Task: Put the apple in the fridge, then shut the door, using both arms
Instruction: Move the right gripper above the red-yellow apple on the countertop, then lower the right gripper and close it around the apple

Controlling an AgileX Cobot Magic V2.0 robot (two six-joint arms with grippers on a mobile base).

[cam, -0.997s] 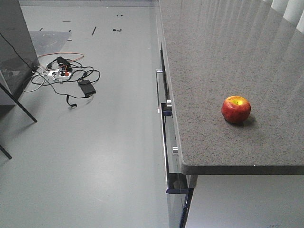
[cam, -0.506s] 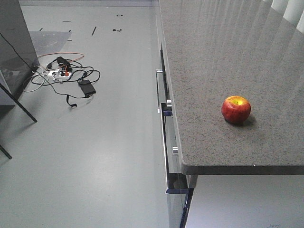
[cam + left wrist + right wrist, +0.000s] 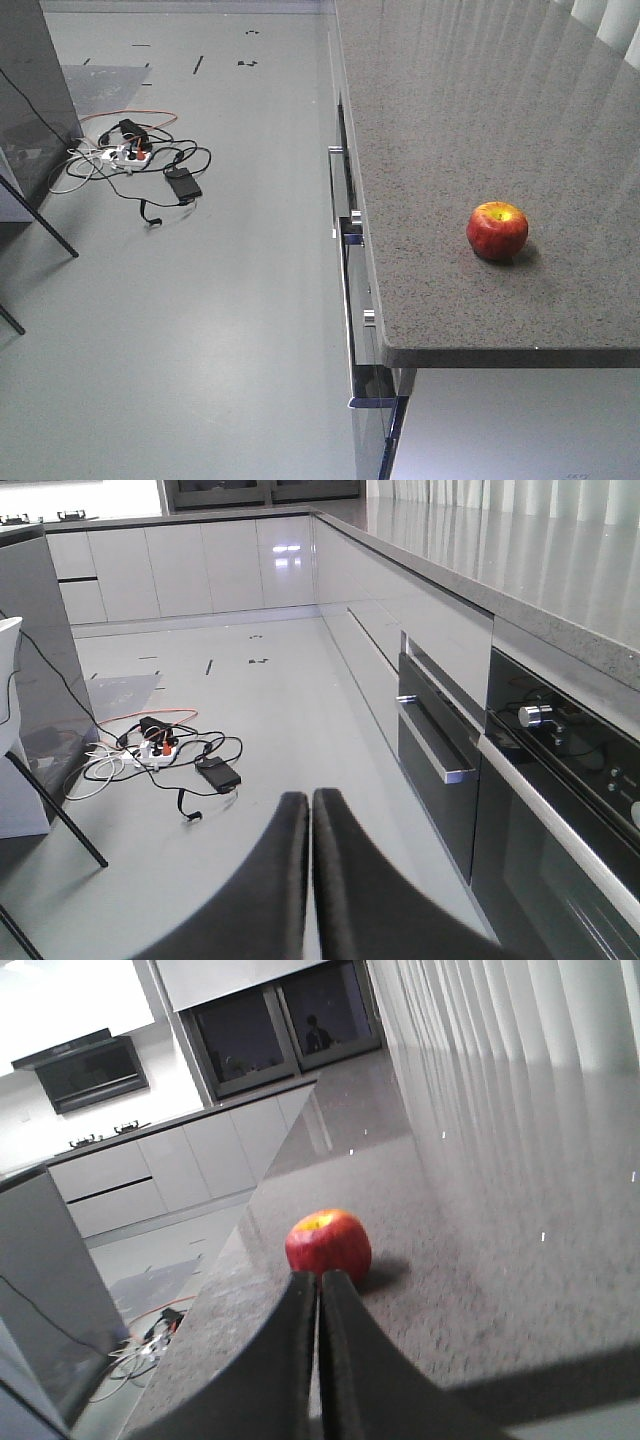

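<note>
The red apple (image 3: 497, 230) with a yellow-green top sits on the grey speckled countertop (image 3: 450, 130), near its front edge. It also shows in the right wrist view (image 3: 328, 1244), just beyond my right gripper (image 3: 320, 1278), which is shut and empty, its tips pointing at the apple. My left gripper (image 3: 309, 800) is shut and empty, hanging over the floor beside the cabinet fronts. A dark grey upright panel (image 3: 30, 90) stands at the far left; I cannot tell whether it is the fridge. The fridge interior and door lining are out of view.
A tangle of cables with a power strip and black adapter (image 3: 135, 160) lies on the floor at left. Black slanted legs (image 3: 40, 225) stand by the grey panel. Drawer handles (image 3: 335, 190) and an oven front (image 3: 560, 780) line the counter's side.
</note>
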